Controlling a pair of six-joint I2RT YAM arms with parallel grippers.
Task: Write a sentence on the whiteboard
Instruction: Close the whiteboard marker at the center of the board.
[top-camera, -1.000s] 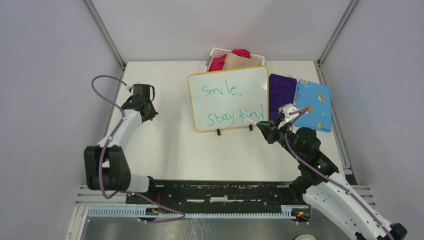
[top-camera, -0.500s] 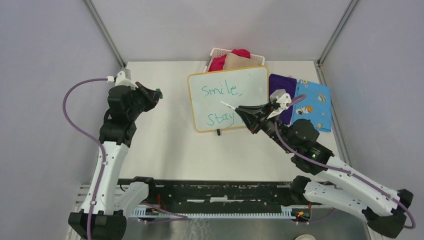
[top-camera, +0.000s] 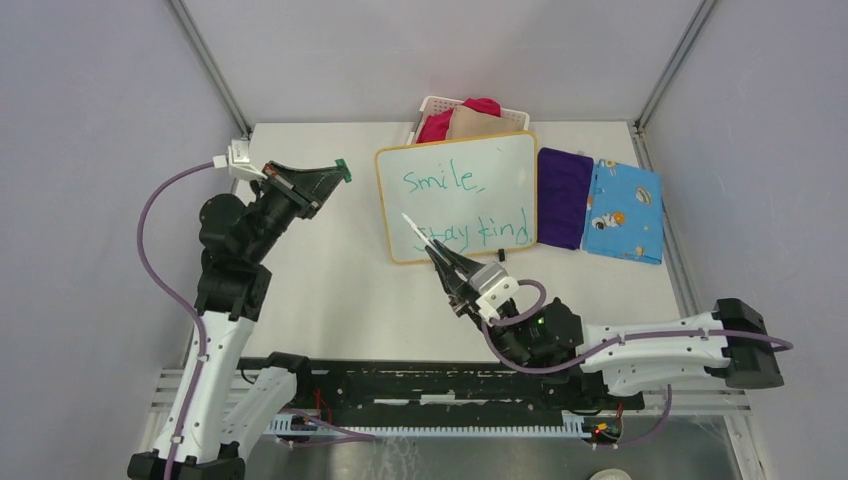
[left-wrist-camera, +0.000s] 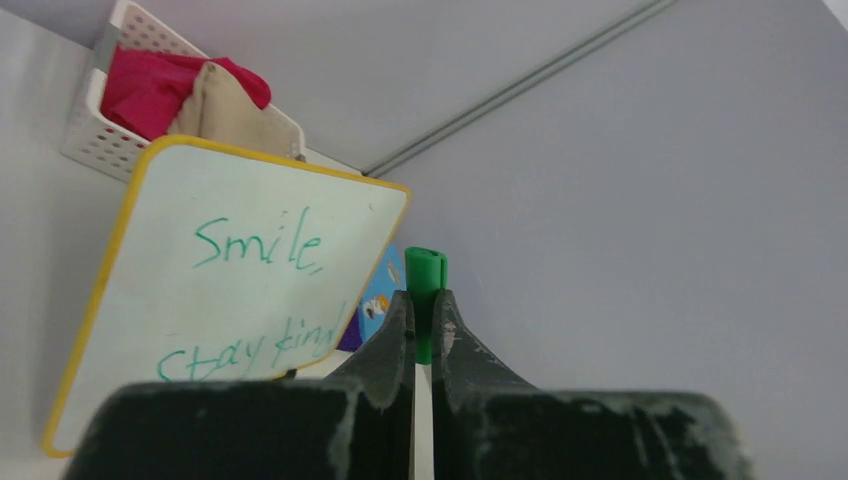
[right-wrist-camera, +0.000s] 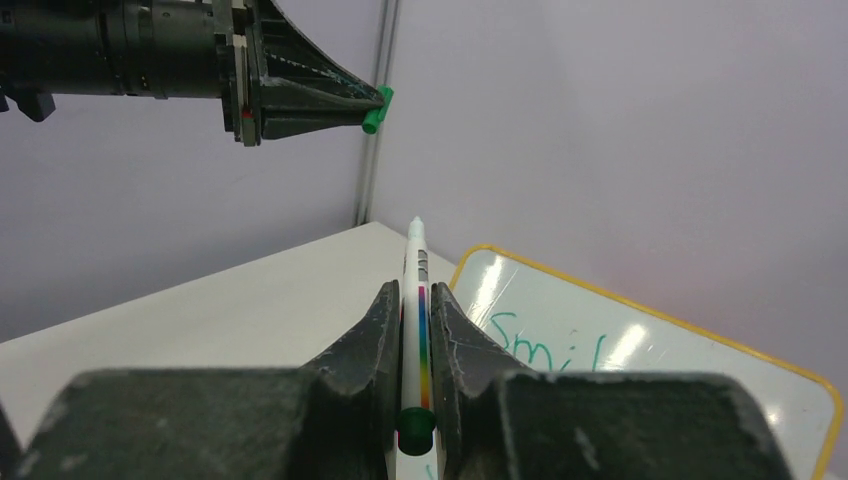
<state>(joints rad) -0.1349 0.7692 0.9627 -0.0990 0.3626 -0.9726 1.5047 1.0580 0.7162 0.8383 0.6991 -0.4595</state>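
The left arm (top-camera: 215, 320) stands tall from the table's near-left corner, its elbow folded high above the left edge and its wrist turned to the right. The left gripper (top-camera: 332, 175) points rightward, jaws pressed together on a green cap (top-camera: 343, 168). The right arm (top-camera: 650, 345) is raised high above the near edge, reaching left from the near-right corner. The right gripper (top-camera: 436, 254) aims toward the far-left corner over the table's middle, jaws clamped on a white marker (top-camera: 411, 225) whose tip juts beyond them.
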